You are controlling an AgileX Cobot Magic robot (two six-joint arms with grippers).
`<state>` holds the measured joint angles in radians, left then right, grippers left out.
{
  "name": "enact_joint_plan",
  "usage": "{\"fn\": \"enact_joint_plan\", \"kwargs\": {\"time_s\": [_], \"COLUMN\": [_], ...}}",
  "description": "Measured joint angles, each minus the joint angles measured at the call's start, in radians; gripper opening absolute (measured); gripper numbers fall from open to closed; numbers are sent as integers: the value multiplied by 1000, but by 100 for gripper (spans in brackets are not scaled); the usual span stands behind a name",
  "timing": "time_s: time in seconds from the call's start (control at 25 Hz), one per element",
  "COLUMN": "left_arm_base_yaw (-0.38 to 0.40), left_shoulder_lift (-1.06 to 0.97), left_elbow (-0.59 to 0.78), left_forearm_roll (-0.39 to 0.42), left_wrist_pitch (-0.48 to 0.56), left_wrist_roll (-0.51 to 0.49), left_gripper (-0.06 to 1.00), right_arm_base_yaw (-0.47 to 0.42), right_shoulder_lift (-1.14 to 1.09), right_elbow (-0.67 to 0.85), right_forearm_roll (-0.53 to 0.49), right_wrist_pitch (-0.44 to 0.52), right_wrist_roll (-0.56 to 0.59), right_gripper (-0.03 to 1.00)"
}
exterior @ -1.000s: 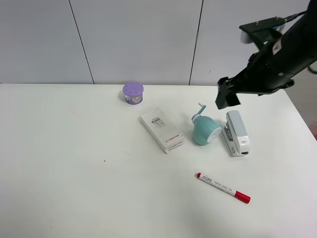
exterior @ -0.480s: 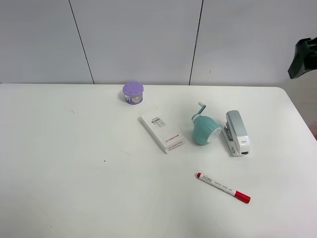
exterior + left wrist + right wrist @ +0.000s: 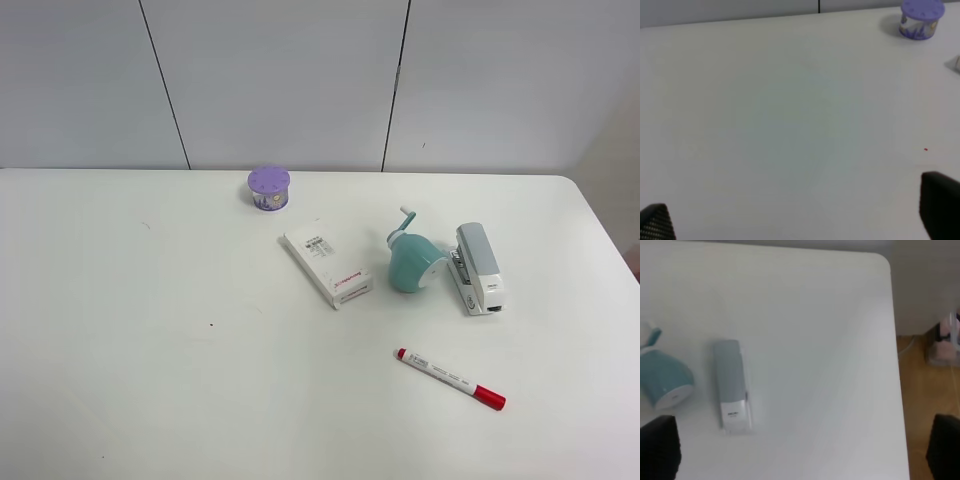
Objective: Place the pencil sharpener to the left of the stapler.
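Having pulled back out of the overhead view, where a second ago it hung above the stapler and half a second ago showed only at the picture's right edge, the right arm has left the table to itself. The pencil sharpener [image 3: 414,262] has not moved across these frames: it lies just beside the stapler [image 3: 478,267], on the stapler's left, with its crank pointing toward the back wall, between the stapler and the white box [image 3: 327,262]. From the right gripper [image 3: 802,450], whose fingertips stand wide apart at the two lower corners of its wrist view with nothing between them, both things lie ahead and off to one side, the stapler nearer the middle and the sharpener beyond it at the frame's edge. The left gripper [image 3: 800,215] is likewise spread and empty, with only bare table ahead of it and the purple container [image 3: 922,19] far off; the sharpener is out of its sight. Judged from this layout, the placement looks done and the retreat reads as the closing move, with nothing left to correct.
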<state>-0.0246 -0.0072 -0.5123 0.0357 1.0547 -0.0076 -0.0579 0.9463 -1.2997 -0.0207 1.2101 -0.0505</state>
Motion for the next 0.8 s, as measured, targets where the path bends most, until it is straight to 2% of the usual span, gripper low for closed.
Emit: {"fn": "enact_joint_plan", "kwargs": {"time_s": [0.24, 0.48, 0.68, 0.8], "left_arm_base_yaw": [0, 0, 0, 0], "left_shoulder_lift": [0, 0, 0, 0], "left_elbow": [0, 0, 0, 0], "left_forearm_roll": [0, 0, 0, 0], "left_wrist_pitch": [0, 0, 0, 0], "left_wrist_roll": [0, 0, 0, 0], "left_gripper": [99, 99, 99, 99], "right_arm_base_yaw": [0, 0, 0, 0], "right_shoulder_lift": [-365, -720, -911, -948], "right_elbow": [305, 599, 743, 785], "right_forearm_roll": [-27, 21, 47, 47], "right_wrist_pitch": [-1, -91, -99, -102], "right_wrist_roll": [1, -8, -9, -9], "right_gripper": [99, 99, 99, 99]}}
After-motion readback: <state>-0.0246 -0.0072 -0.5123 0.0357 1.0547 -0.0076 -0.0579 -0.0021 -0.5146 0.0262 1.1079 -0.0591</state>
